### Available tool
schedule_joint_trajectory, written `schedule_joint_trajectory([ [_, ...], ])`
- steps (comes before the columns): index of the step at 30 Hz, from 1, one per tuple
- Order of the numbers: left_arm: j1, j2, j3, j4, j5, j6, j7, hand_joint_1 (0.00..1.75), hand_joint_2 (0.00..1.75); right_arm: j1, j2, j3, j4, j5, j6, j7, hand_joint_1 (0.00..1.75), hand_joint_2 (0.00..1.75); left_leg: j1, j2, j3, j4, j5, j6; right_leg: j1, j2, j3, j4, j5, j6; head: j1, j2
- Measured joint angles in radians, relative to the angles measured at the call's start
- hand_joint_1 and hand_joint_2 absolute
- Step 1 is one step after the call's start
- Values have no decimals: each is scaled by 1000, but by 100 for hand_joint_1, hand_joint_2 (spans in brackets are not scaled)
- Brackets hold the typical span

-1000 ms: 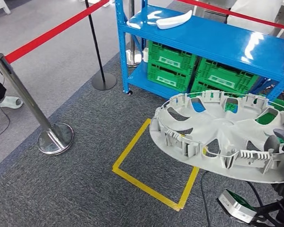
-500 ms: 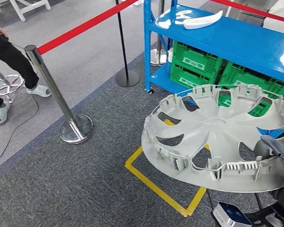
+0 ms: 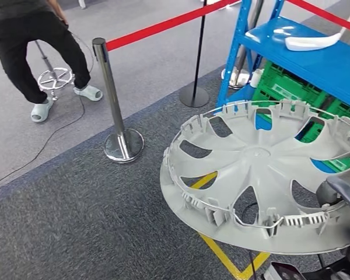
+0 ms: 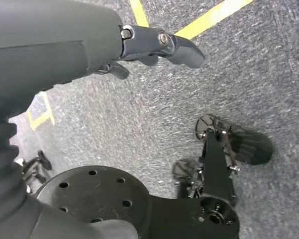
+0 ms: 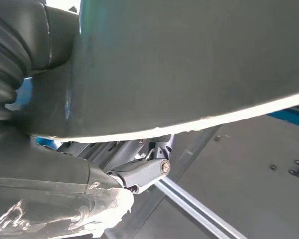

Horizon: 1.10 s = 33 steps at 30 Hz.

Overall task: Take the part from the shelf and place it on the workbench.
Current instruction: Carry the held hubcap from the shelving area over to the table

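One grey wheel cover [image 3: 261, 175] sits in my head view, carried inner side up and roughly level over the carpet, clear of the blue shelf [image 3: 322, 58] behind it. My right robot hand [image 3: 340, 195] grips its near rim at the right, fingers closed on the edge; the right wrist view shows the rim [image 5: 185, 74] against it. My left robot hand [image 4: 140, 47] hangs over the carpet holding nothing, fingers loosely extended. A person [image 3: 37, 41] sits beyond the stanchion [image 3: 116, 105].
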Motion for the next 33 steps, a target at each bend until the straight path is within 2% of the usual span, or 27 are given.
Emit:
schedule_joint_trajectory([
  [1,0,0,0,0,0,0,0,0,175,0,1,0,0,0,0,0,175,175,-2,-15,0,0,1,1,1,5,-27,53,-16,-1,1,0],
  [2,0,0,0,0,0,0,0,0,175,0,2,0,0,0,0,0,175,175,-3,-30,0,1,1,2,2,7,-37,70,-12,-3,2,0],
  [3,1,-1,0,0,0,0,0,0,175,0,3,0,0,0,0,-1,175,175,-4,-45,1,1,2,2,3,10,-27,45,12,-6,2,0],
  [4,2,-1,0,0,0,0,0,0,175,0,4,0,0,-1,0,-2,175,175,-3,-60,2,1,2,1,2,18,2,-19,50,-9,2,0],
  [6,1,-1,0,0,0,0,0,0,175,-1,6,0,-2,-5,0,-8,175,175,-4,-88,1,4,4,-4,-4,64,68,-160,109,-12,2,0],
  [7,1,-1,0,0,0,0,0,0,175,-2,6,0,-3,-10,0,-12,175,175,-4,-99,-3,6,6,-9,-6,82,88,-203,123,-12,2,0],
  [8,1,-1,0,0,0,1,2,0,175,-3,8,-1,-4,-17,0,-21,175,175,-3,-109,-8,6,9,-14,-6,93,95,-220,124,-14,1,0],
  [10,4,0,0,0,-1,4,7,0,175,-4,15,-4,-7,-43,0,-55,175,175,0,-125,-15,4,14,-26,-5,74,97,-224,127,-22,1,0],
  [11,6,0,0,0,-2,6,9,0,175,-4,20,-7,-8,-60,0,-77,175,175,0,-116,-19,9,10,-31,-5,63,99,-227,129,-28,0,0],
  [12,6,0,0,0,-3,8,10,0,175,-4,26,-11,-10,-75,0,-97,175,175,-2,-93,-31,30,-5,-36,-6,49,101,-230,131,-34,-3,0],
  [14,3,-2,0,0,-3,11,10,0,175,-2,36,-21,-14,-96,0,-124,175,175,-3,-33,-84,136,-64,-45,-6,20,104,-235,132,-42,-8,0],
  [16,1,-5,0,0,-3,11,8,0,175,-1,44,-27,-16,-104,0,-136,175,175,2,-7,-151,267,-117,-52,-5,-10,103,-235,131,-44,-10,0],
  [17,1,-5,0,0,-3,11,7,0,175,0,47,-29,-16,-105,0,-139,175,175,4,-4,-166,297,-119,-54,-4,-25,104,-235,130,-44,-10,0],
  [18,2,-6,0,0,-3,12,6,0,175,1,50,-31,-16,-105,0,-141,175,175,5,-1,-160,287,-102,-55,-5,-39,104,-235,128,-43,-10,0],
  [19,2,-5,0,0,-3,12,6,0,175,2,52,-33,-16,-106,-1,-142,175,175,6,8,-133,237,-71,-56,-5,-52,107,-235,127,-40,-10,0],
  [21,1,-7,0,0,-3,12,5,0,175,3,56,-37,-17,-106,-1,-143,175,175,5,60,-55,97,-13,-57,-2,-74,111,-232,120,-31,-12,0],
  [22,-1,-8,0,1,-3,12,5,0,175,3,57,-39,-18,-106,-1,-143,175,175,4,80,-28,47,0,-53,2,-84,113,-231,116,-26,-11,0],
  [23,-2,-9,0,1,-3,12,5,0,175,3,58,-40,-20,-106,-1,-143,175,175,2,91,-15,20,2,-47,5,-94,116,-231,112,-20,-9,0],
  [24,-3,-10,0,1,-3,12,5,0,175,3,58,-42,-21,-107,-1,-144,175,175,0,86,-14,13,-1,-40,8,-104,119,-232,110,-15,-7,0],
  [25,-3,-10,0,1,-3,12,5,0,175,3,59,-42,-22,-107,-1,-144,175,175,0,70,-16,13,0,-31,8,-115,123,-235,108,-11,-4,0],
  [26,-1,-10,0,1,-3,12,5,0,175,3,59,-42,-22,-107,-1,-144,175,175,1,59,-16,13,1,-24,5,-114,126,-233,102,-6,-3,0],
  [27,0,-9,0,1,-3,12,5,0,175,4,59,-43,-22,-107,-1,-144,175,175,2,47,-15,12,2,-17,3,-98,123,-217,89,-2,-1,0],
  [28,-1,-8,0,1,-3,12,5,0,175,4,59,-43,-23,-107,-1,-145,175,175,3,35,-14,11,4,-10,1,-71,106,-179,65,1,1,0],
  [30,-2,-7,0,1,-3,11,5,0,175,6,61,-45,-23,-112,-1,-156,175,175,3,10,-15,11,5,-2,0,-12,40,-41,-3,1,5,0],
  [31,-3,-7,0,1,-3,9,5,0,175,6,63,-47,-24,-121,-1,-172,175,175,2,-5,-15,11,5,-1,1,0,2,29,-28,0,7,0],
  [32,-2,-7,0,1,-4,7,5,0,175,6,68,-50,-24,-135,-1,-199,175,175,1,-21,-15,11,5,0,2,6,-23,70,-34,-2,8,0],
  [33,-2,-7,0,1,-3,6,5,0,175,5,75,-55,-24,-156,-1,-232,175,175,0,-36,-14,11,5,0,3,8,-28,69,-17,-5,8,0],
])
